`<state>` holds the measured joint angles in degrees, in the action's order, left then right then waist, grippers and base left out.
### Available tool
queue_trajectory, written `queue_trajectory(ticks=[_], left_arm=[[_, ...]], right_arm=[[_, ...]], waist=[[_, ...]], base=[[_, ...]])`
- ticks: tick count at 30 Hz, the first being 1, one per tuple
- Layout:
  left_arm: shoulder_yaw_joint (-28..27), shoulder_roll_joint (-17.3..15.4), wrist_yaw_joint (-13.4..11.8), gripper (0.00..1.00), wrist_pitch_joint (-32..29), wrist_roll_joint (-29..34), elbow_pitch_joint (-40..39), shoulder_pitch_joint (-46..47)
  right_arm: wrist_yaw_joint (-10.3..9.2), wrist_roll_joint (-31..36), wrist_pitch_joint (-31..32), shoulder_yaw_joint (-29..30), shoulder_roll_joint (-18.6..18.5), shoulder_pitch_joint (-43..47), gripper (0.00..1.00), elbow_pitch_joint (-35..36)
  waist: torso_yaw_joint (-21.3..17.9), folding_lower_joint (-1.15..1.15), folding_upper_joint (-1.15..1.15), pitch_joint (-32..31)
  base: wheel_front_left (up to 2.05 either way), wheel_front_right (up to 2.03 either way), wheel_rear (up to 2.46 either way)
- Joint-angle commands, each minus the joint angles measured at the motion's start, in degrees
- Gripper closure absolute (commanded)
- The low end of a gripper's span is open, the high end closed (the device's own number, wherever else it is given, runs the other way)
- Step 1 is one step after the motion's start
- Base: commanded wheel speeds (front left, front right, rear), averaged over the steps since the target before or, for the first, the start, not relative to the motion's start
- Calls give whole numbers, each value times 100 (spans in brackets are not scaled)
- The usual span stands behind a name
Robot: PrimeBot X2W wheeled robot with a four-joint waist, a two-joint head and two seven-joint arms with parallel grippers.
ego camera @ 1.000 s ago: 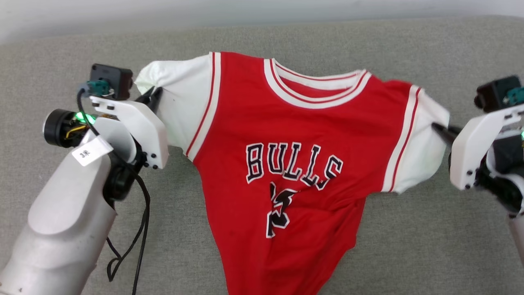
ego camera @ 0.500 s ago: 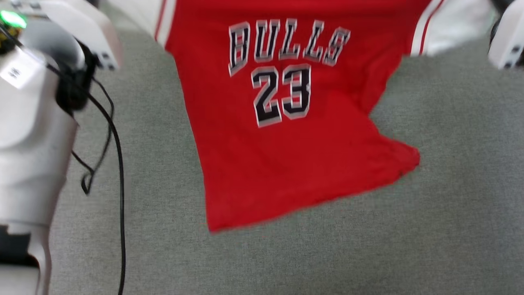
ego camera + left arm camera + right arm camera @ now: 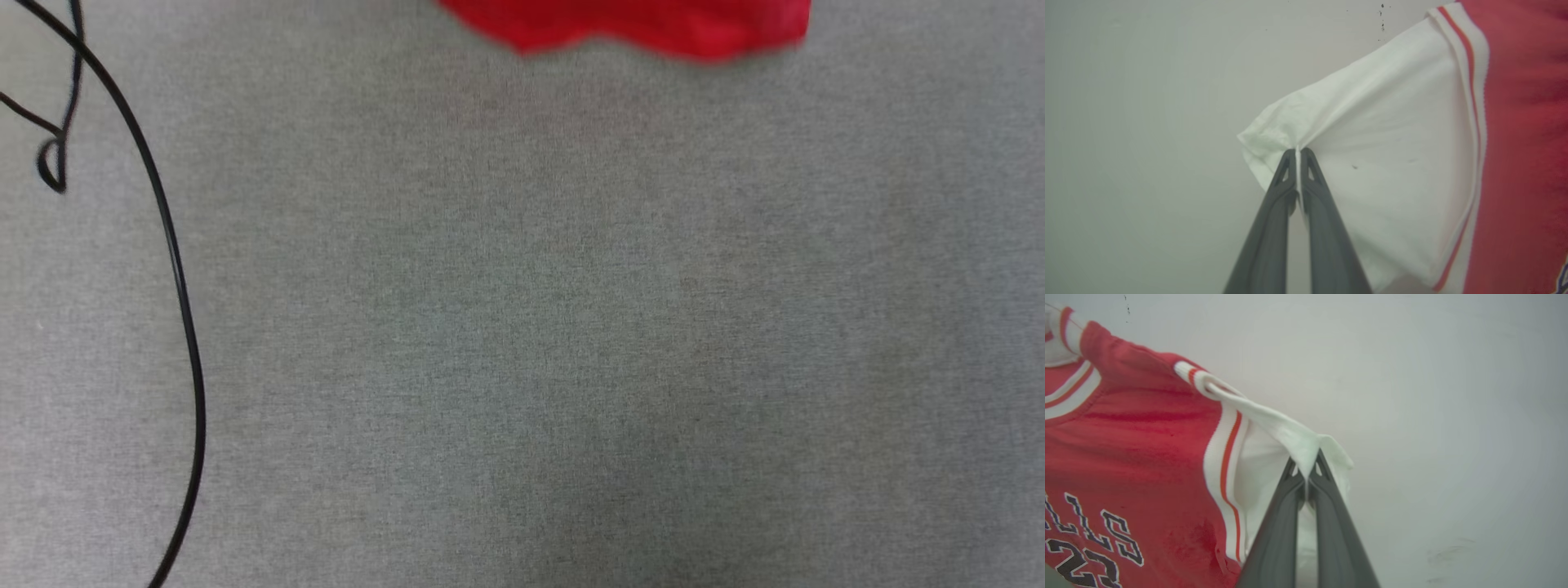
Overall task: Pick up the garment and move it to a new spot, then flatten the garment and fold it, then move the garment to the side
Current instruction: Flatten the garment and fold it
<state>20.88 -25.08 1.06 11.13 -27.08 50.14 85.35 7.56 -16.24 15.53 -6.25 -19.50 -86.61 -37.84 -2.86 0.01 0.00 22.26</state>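
The garment, a red T-shirt with white sleeves, hangs in the air. Its red hem (image 3: 653,28) shows at the top edge of the head view, above the grey cloth surface (image 3: 522,327). In the left wrist view my left gripper (image 3: 1298,152) is shut on the edge of one white sleeve (image 3: 1392,155). In the right wrist view my right gripper (image 3: 1305,463) is shut on the other white sleeve (image 3: 1286,435), with the red chest and its black lettering (image 3: 1106,535) hanging to the left.
A black cable (image 3: 175,269) curves down the left side of the head view over the grey surface. Behind the shirt in both wrist views is a plain pale wall (image 3: 1433,396).
The shirt has gone up out of the head view: a second ago the whole front showed, now only the hem at the top edge. Both arms have left that view. The grips are unchanged.
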Motion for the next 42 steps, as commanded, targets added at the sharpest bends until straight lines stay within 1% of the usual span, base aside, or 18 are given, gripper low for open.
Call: queue_trajectory(ticks=[1,2,3,6,7,11,15,16,18,19,23,26,30,35,38,42], left_arm=[[-20,-56,27,100,81,22,126,170],[-28,-42,52,100,106,5,203,221],[-7,-5,156,100,183,-24,441,307],[-5,66,265,100,236,-89,662,342],[-5,66,265,100,236,-89,662,342],[15,158,406,100,292,-172,947,257],[17,273,518,100,347,-304,1214,-12],[0,338,590,100,382,-425,1303,-351],[-30,371,616,100,401,-542,1346,-696],[-134,411,631,100,413,-709,1223,-1261],[-327,486,642,100,415,-891,764,-2210],[-534,485,644,100,411,-905,304,-2970],[-850,537,644,100,413,-790,-342,-3971],[-1188,716,605,100,411,-578,-1043,-5163],[-1332,810,569,100,412,-436,-1400,-5798],[-1444,905,561,100,413,-302,-1716,-6598]], right_arm=[[-14,21,-98,-54,-24,-228,100,-158],[-14,21,-137,-97,-12,-334,100,-248],[-13,-24,-289,-300,51,-540,100,-511],[-13,-119,-425,-501,123,-683,100,-768],[-13,-119,-425,-501,123,-683,100,-768],[-12,-326,-608,-820,207,-659,100,-1044],[-12,-630,-828,-1149,264,-360,100,-1262],[-12,-883,-1003,-1432,309,11,100,-1307],[-12,-1080,-1110,-1613,353,429,100,-1270],[-11,-1354,-1293,-1817,339,1117,100,-1106],[-11,-1735,-1570,-1980,200,2144,100,-790],[-11,-1982,-1750,-2041,80,2899,100,-517],[-11,-2238,-1932,-1962,-104,3826,100,-167],[-11,-2375,-1997,-1720,-267,4957,100,230],[-11,-2385,-1957,-1549,-274,5604,100,470],[-11,-2367,-1870,-1267,-170,6456,100,758]], waist=[[15,-1,0,139],[17,-1,0,206],[14,-1,0,389],[11,-1,0,594],[11,-1,0,594],[18,-1,0,844],[30,-1,0,953],[26,-1,0,925],[23,-1,0,863],[38,-1,0,738],[89,-1,0,494],[118,-1,0,272],[160,-1,0,-101],[226,-1,0,-613],[236,-1,0,-897],[203,-1,0,-1263]], base=[[0,0,0],[0,0,0],[0,0,0],[0,0,0],[0,0,0],[0,0,0],[0,0,0],[0,0,0],[0,0,0],[0,0,0],[0,0,0],[0,0,0],[0,0,0],[0,0,0],[0,0,0],[0,0,0]])
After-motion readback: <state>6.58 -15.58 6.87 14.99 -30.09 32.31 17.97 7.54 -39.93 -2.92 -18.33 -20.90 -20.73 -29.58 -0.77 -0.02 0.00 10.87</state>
